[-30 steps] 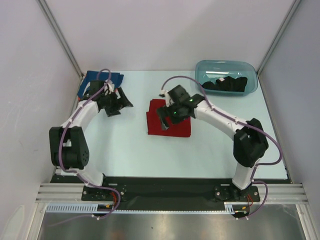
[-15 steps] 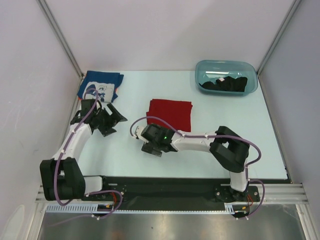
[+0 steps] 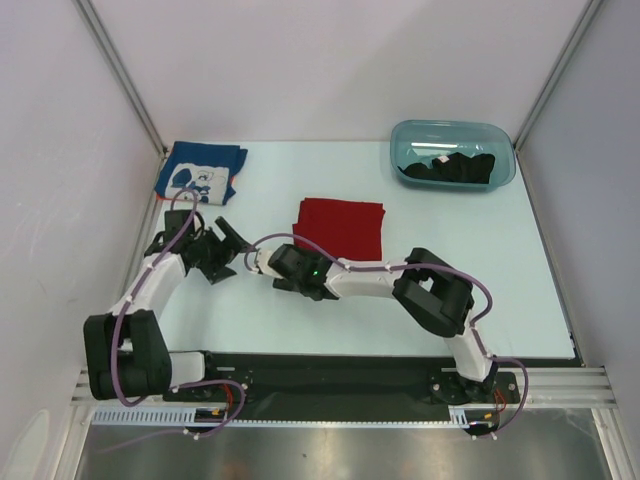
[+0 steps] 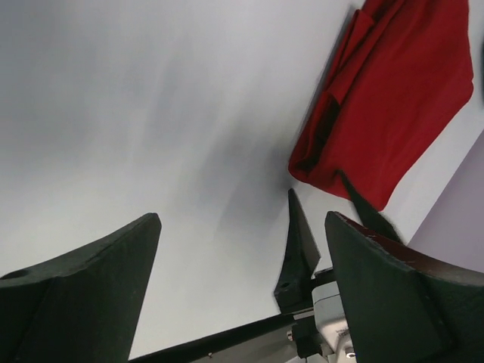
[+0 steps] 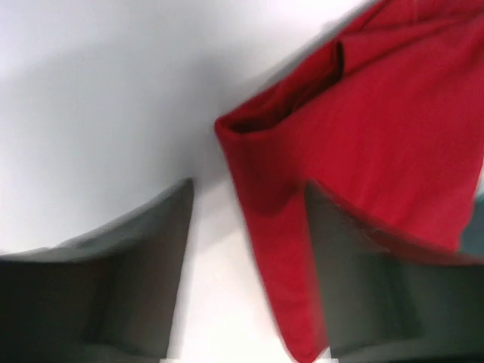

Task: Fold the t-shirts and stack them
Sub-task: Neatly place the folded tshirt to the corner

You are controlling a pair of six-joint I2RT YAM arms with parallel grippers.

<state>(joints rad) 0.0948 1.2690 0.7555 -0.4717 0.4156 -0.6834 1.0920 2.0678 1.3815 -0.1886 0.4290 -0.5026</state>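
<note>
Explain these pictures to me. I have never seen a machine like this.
These are two robot arms bolted to the near edge of a table. One picture comes from a camera above and behind them. The other two come from a camera on each wrist, so the dark shapes low in those are that gripper's own fingers. On the table lie a folded red t-shirt in the middle, a blue t-shirt far left, and a teal tub far right with a black t-shirt in it. The left gripper and the right gripper are both open and hold nothing.
</note>
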